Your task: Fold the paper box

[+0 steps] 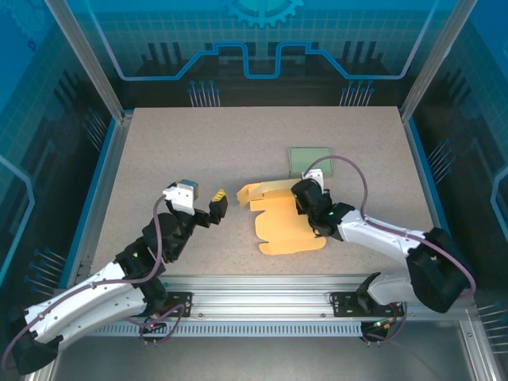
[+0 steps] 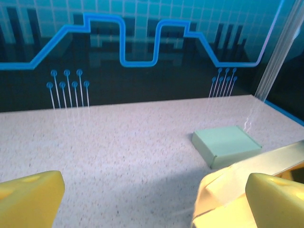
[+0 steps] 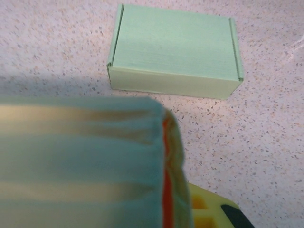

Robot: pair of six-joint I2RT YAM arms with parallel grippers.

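1 orange paper box blank (image 1: 290, 230): unfolded, held up over centre of bench (image 1: 198, 143), rear flaps raised.
1 green folded box (image 1: 309, 161): just behind it.
Left jaws: apart, near blank's left edge.
Right jaws: together at rear flap.

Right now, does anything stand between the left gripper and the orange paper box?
Nothing visible does. Only bare table lies between the open left gripper and the left edge of the paper box. The green box sits farther back, out of that path.
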